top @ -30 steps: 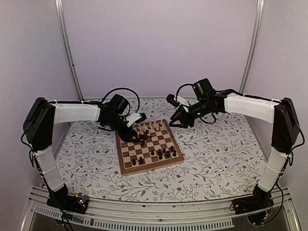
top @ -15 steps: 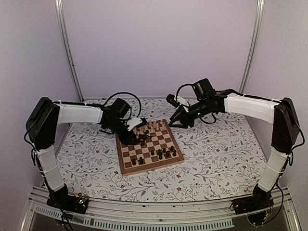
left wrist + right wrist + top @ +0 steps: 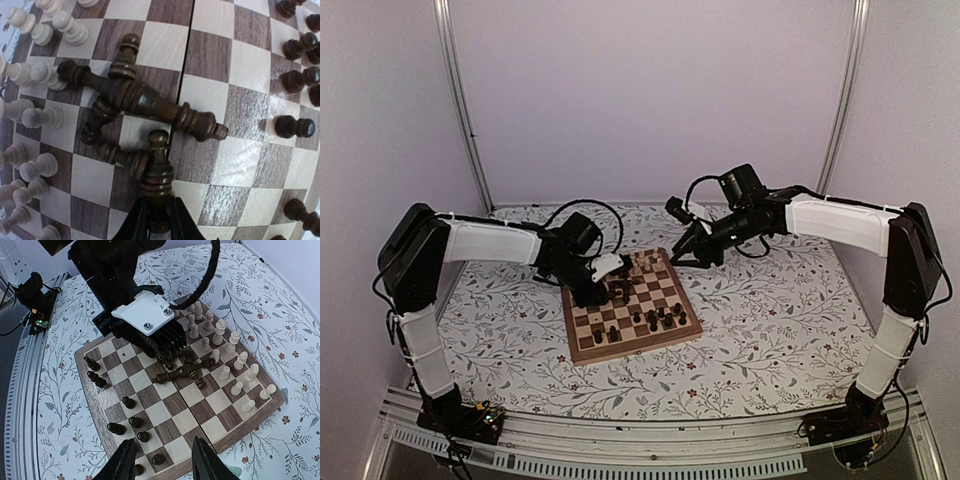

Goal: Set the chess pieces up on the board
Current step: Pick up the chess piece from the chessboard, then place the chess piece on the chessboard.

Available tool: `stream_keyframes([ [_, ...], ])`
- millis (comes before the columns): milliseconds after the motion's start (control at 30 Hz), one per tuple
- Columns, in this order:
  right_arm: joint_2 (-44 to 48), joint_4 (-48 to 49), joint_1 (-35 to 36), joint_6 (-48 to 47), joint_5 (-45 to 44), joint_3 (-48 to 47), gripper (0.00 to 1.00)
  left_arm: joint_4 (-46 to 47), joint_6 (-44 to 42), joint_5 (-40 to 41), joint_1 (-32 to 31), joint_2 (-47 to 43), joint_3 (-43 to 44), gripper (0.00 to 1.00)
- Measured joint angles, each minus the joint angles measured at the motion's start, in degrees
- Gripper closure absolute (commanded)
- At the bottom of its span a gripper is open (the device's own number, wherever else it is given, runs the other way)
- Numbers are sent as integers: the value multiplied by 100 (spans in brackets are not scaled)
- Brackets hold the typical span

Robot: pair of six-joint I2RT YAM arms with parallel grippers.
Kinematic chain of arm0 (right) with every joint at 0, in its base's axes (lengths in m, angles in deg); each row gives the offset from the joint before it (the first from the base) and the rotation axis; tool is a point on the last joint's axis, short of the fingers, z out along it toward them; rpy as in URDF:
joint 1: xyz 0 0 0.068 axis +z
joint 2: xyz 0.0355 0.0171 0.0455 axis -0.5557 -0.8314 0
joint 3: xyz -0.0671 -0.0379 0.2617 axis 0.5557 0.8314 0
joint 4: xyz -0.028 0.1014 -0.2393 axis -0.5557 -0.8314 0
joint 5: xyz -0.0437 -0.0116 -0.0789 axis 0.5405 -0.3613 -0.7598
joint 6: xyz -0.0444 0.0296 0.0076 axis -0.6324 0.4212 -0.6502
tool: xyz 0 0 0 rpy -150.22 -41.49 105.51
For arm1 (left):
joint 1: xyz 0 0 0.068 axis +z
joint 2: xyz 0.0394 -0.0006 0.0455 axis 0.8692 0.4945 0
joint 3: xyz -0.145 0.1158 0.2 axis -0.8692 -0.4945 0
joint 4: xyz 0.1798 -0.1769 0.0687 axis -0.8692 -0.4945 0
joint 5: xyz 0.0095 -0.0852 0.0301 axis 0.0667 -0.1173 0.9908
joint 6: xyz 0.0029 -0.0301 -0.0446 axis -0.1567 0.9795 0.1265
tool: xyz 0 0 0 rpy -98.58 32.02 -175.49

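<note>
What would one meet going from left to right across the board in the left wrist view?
First the standing pale pieces → the heap of fallen dark pieces → the standing dark pieces.

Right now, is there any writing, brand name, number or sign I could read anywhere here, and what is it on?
No readable text in any view.
The board carries no letters or numbers on its rim.
The white cover hanging over it is blank.
A tiny dark mark on one pale square is too small to read.
</note>
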Motion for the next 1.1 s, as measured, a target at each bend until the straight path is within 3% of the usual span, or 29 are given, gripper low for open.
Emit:
stream_keyframes([
  [467,-363,-44,0,400,219,-227,59,190,203,155,-203,-1187,-382,93],
  [867,-1663,-17,4,1950,1637,-1939,60,782,640,-868,157,-1799,-560,93],
  [1100,-2168,-39,98,2428,2138,-2181,61,874,785,-1266,175,-1799,-566,93],
])
